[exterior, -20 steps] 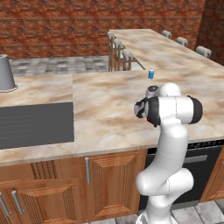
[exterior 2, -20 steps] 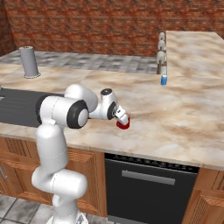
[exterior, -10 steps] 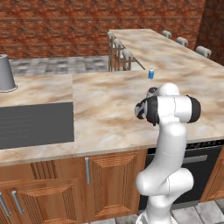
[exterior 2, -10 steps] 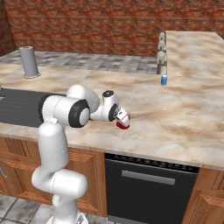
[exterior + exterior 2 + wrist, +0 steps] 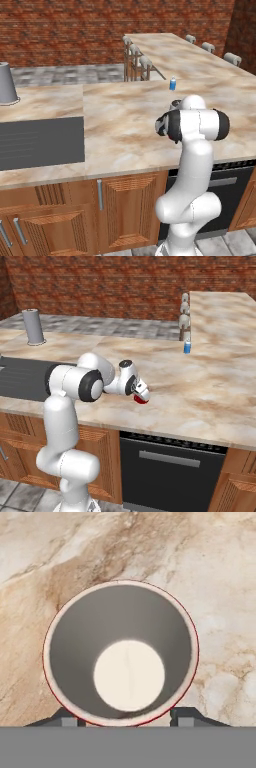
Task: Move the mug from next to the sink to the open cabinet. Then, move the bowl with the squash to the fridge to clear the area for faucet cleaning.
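Note:
The small red mug (image 5: 141,399) stands on the marble counter (image 5: 200,391), near its front edge, at the tip of my gripper (image 5: 139,395). From the hand view I look straight down into the mug (image 5: 122,657): grey inside, pale bottom, thin red rim. My gripper (image 5: 127,718) is open at the mug, and one dark fingertip (image 5: 184,716) shows on each side of its near rim. In the left base view my own arm (image 5: 192,125) covers the hand and mug. The sink's dark grey ribbed panel (image 5: 22,378) lies to the left of the arm.
A small blue can (image 5: 187,347) stands further back on the counter, also seen from the left (image 5: 172,84). A tall grey paper-towel cylinder (image 5: 33,326) stands at the back left. Bar stools (image 5: 137,60) line the island behind. A black oven front (image 5: 170,466) sits below the counter.
The hand has edged very slightly down and to the right in the right base view. Everything else stays as it was.

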Robot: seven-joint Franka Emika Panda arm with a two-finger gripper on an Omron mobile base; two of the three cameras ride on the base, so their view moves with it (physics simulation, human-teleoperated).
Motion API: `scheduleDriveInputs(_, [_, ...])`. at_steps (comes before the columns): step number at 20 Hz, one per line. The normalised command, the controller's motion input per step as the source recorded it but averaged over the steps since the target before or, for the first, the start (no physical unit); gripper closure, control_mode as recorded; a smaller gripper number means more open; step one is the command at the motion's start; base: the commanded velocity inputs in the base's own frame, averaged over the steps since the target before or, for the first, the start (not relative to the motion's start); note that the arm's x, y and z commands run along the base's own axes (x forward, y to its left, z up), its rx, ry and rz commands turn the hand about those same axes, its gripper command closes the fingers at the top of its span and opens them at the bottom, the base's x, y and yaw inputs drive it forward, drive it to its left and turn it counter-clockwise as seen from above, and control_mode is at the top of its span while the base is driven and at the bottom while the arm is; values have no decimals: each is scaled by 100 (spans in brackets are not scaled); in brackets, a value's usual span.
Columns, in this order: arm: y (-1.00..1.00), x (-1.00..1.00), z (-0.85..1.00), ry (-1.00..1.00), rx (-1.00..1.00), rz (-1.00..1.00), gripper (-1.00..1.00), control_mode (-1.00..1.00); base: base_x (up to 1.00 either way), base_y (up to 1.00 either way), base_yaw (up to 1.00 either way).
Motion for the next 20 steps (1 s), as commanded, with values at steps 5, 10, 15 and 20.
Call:
scheduleDriveInputs(5, [0,0,0,0,0,0,100,-100,0,0,0])
scheduleDriveInputs(10, [0,0,0,0,0,0,100,-100,0,0,0])
scheduleDriveInputs(15, [0,-26,23,-10,0,0,100,-100,0,0,0])
scheduleDriveInputs(20, [0,-73,98,-38,0,0,100,-100,0,0,0])
